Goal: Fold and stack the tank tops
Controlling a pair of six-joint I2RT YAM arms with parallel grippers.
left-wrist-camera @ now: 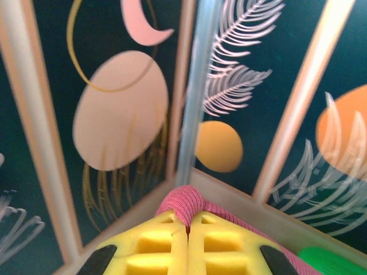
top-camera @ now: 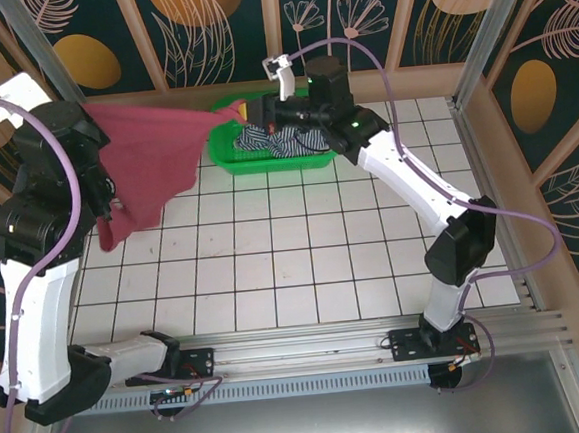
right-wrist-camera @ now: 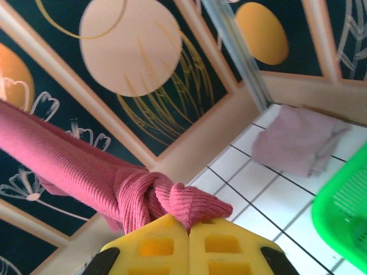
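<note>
Above the tiled table (top-camera: 303, 266), dark red tank top (top-camera: 149, 157) gripped tight by left hand (left-wrist-camera: 187, 228) and right hand (right-wrist-camera: 188, 230)

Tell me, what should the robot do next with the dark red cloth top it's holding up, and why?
Probably lower the dark red ribbed cloth top onto the white tiled table and spread it flat. Both the left gripper and right gripper pinch it in the air, so it can't be folded yet.
</note>
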